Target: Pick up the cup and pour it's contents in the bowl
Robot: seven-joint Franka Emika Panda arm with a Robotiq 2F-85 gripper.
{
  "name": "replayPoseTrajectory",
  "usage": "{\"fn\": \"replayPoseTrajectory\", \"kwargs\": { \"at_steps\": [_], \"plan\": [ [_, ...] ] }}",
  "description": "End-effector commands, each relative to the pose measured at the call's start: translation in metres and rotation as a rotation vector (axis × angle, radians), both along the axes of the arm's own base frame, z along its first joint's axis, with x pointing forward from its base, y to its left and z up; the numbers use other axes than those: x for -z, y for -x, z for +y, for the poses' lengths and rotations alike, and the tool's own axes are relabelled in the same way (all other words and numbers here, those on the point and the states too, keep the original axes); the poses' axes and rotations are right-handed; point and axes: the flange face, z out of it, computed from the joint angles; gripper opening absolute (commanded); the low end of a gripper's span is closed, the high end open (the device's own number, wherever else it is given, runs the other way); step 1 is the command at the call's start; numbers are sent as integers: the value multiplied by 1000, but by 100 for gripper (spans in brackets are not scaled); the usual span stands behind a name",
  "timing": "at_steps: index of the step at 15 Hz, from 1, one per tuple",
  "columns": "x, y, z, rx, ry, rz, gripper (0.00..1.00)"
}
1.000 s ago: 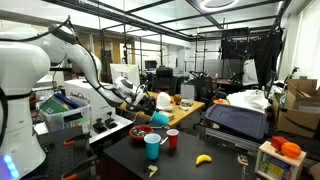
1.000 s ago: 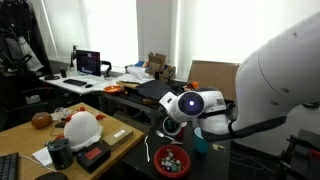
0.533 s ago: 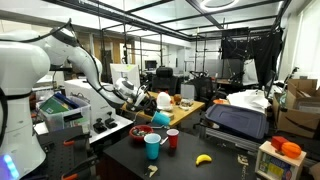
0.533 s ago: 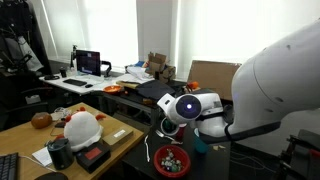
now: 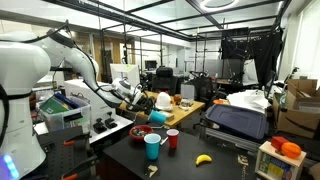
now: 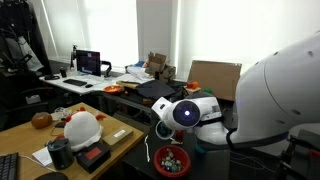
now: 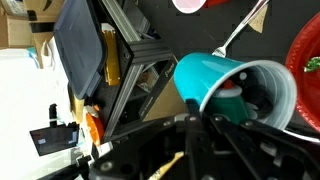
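My pincer (image 7: 200,120) is squeezed as far shut as the cup (image 7: 235,85) lets it, clamped on the blue wall with nothing else in its hold. The cup lies on its side in my grip, its mouth turned partly toward me. Something red and pale sits just inside the lip.

Over the last second my arm (image 6: 270,110) has moved only a little, and my wrist has rolled with it. The cup (image 5: 158,117) has barely changed place above the table. I judge this to be the tipping part of the pour, not yet finished, since bits remain in the cup.

Just beyond the cup's mouth, and lower, lies the bowl (image 7: 310,55). Only a slice of its red rim shows from my wrist. In an exterior view the bowl (image 6: 156,160) holds small dark and coloured bits. The mouth looks close to the rim, but I cannot tell whether it is truly over it, so a spill beside the bowl is the risk.

Further out from my pincer, past the bowl, a teal cup (image 5: 152,146) and a small red cup (image 5: 172,138) stand upright. A banana (image 5: 203,158) lies beyond them.

I can read no brand, label or writing anywhere, and the lit monitor screen (image 6: 88,62) far off is too small to make out.
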Motion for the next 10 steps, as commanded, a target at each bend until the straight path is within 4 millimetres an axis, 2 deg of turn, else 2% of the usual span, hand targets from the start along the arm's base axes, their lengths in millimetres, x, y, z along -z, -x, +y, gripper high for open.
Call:
{"fn": "replayPoseTrajectory", "kwargs": {
  "at_steps": [1,10],
  "plan": [
    [-4,4,2,13,30,-34,1],
    [-10,7,7,20,101,-87,1]
  ]
}}
